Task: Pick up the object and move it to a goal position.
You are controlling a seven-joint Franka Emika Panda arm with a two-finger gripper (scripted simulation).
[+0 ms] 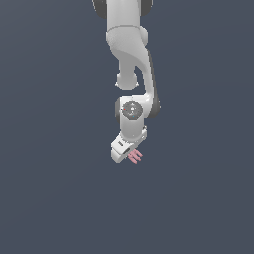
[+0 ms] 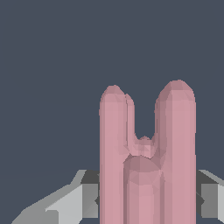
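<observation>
The object [image 1: 135,157] is a small pale pink thing of several thin parallel rods. In the exterior view it sticks out from under the white hand, toward the exterior view's right. My gripper [image 1: 132,154] is tilted and closed around it. In the wrist view the object [image 2: 175,131] fills the middle of the picture, with two long rods, a shorter rod in front and a small lump between them. My gripper [image 2: 147,203] has its grey fingers [image 2: 87,199] pressed against both sides of the object.
The white arm [image 1: 130,54] comes down from the top of the exterior view. All around is a plain dark grey-blue surface [image 1: 49,198]. No goal marker and no other object show.
</observation>
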